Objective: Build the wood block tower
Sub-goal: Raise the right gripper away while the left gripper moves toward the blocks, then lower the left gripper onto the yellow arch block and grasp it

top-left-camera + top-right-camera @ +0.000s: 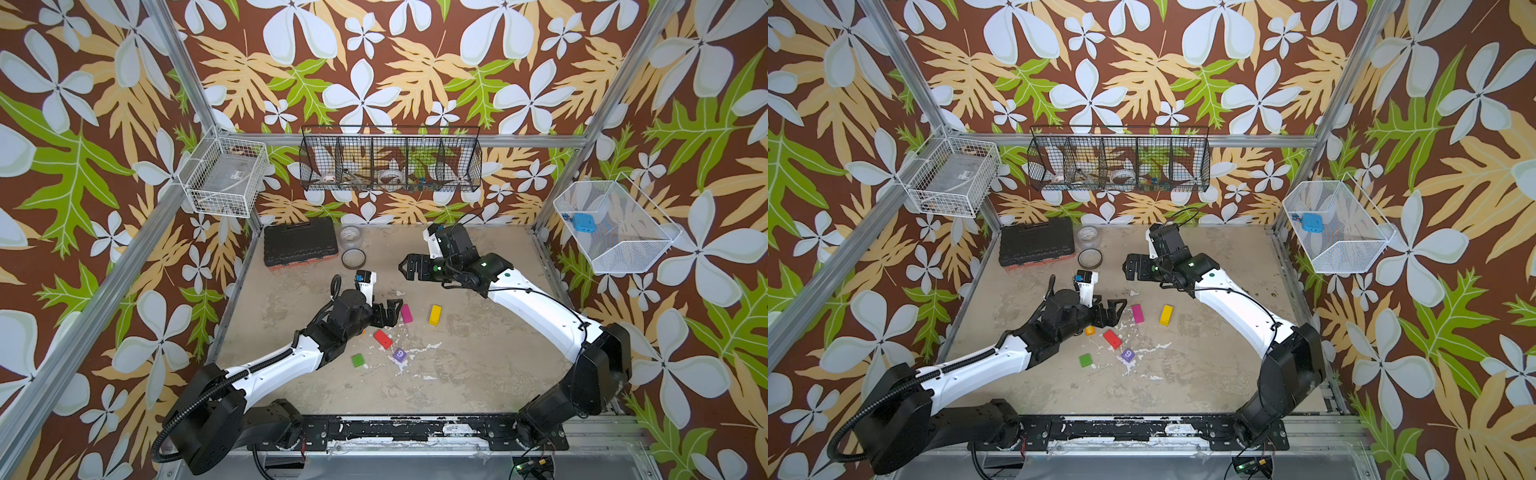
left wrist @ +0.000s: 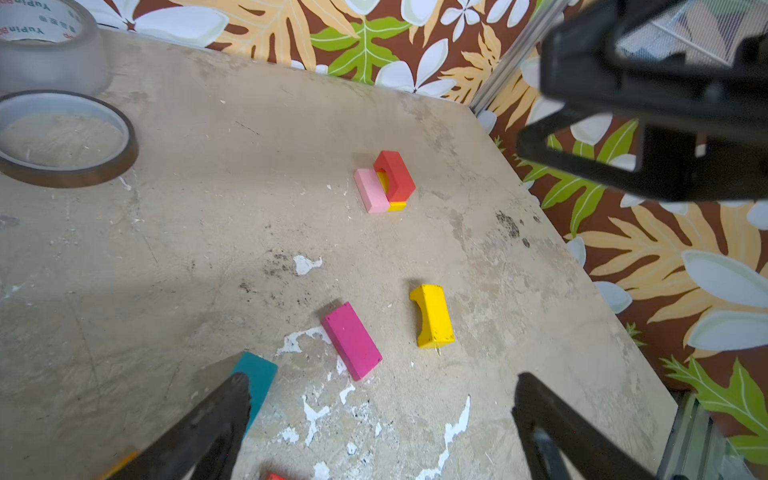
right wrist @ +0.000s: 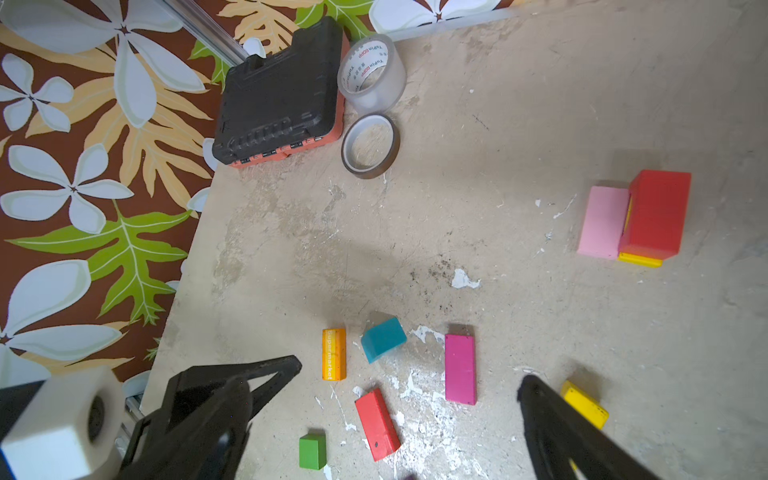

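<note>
The tower (image 3: 636, 216) is a low stack: a red block on a yellow one, with a pink block against its side, also in the left wrist view (image 2: 384, 183). Both top views hide it under the right arm. Loose wood blocks lie mid-table: magenta (image 1: 406, 313), yellow (image 1: 435, 315), red (image 1: 382, 338), green (image 1: 358, 360), a purple cube marked 9 (image 1: 399, 354), orange (image 3: 333, 354) and teal (image 3: 382, 338). My left gripper (image 1: 397, 311) hangs open beside the magenta block, one finger over the teal block (image 2: 257, 378). My right gripper (image 1: 402, 268) is open and empty farther back.
A black toolbox (image 1: 299, 245) lies at the back left of the table. Beside it stand a clear tape roll (image 1: 351, 237) and a brown tape ring (image 1: 354, 257). Wire baskets (image 1: 390, 160) hang on the walls above the table.
</note>
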You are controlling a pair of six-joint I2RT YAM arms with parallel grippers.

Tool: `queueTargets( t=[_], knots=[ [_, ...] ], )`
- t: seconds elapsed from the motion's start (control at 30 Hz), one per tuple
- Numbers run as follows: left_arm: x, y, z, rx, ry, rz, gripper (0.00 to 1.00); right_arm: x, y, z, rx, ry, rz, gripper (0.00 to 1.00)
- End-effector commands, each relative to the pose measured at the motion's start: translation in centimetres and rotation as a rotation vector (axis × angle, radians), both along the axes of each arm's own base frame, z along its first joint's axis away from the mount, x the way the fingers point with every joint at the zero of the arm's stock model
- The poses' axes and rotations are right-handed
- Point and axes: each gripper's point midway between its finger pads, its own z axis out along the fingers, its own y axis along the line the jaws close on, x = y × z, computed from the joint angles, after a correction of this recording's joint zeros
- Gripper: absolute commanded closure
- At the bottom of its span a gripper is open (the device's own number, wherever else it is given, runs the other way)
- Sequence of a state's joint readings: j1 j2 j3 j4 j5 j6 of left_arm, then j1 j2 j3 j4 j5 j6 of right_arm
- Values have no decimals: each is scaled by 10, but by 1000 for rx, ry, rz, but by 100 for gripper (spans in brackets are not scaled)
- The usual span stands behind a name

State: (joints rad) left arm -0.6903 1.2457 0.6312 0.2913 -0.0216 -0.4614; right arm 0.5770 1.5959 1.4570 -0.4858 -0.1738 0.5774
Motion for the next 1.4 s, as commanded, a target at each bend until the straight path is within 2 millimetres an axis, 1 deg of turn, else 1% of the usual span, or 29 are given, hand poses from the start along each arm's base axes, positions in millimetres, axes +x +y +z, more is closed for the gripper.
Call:
queueTargets(
  t=[0.0,0.03,0.07,0.1,0.13,0.2,0.27,0.37,0.4,0.5,0.57,0.63,0.77,0.97,1.07,1.37],
  knots=[
    [-8,-24,7,-13,-48,-71,5,24,-70,10,-12,-71,-141,0],
    [-12,-36,7,-14,-49,-101,6,40,-123,22,28,-149,-255,0],
    [-27,-83,-8,-110,69,-235,15,39,-234,-18,-244,-209,-599,0],
    [-27,-91,-16,-117,102,-262,20,36,-253,-30,-311,-218,-675,0],
    [-27,-96,-18,-118,114,-272,21,37,-255,-34,-307,-220,-674,0],
    [-26,-102,-24,-115,140,-289,23,42,-250,-43,-260,-191,-624,0],
    [-25,-106,-27,-121,156,-295,23,47,-237,-48,-185,-183,-544,0],
    [-23,-107,-29,-126,162,-286,24,53,-214,-49,-108,-187,-441,0],
    [-22,-107,-30,-126,162,-280,24,53,-212,-50,-100,-186,-429,0],
    [-17,-113,-34,-122,173,-283,24,52,-216,-52,-115,-184,-448,0],
    [-10,-118,-45,-101,201,-266,24,52,-218,-54,-121,-183,-460,0],
    [-2,-126,-56,-78,230,-264,27,52,-219,-59,-121,-178,-465,0],
    [11,-145,-77,-41,288,-275,38,51,-222,-65,-135,-175,-475,0],
    [22,-161,-103,17,344,-289,42,52,-224,-71,-147,-167,-479,0],
    [22,-164,-110,31,363,-299,43,53,-223,-75,-150,-155,-476,0],
    [27,-159,-128,101,393,-270,40,58,-222,-84,-155,-124,-471,0]
  ],
)
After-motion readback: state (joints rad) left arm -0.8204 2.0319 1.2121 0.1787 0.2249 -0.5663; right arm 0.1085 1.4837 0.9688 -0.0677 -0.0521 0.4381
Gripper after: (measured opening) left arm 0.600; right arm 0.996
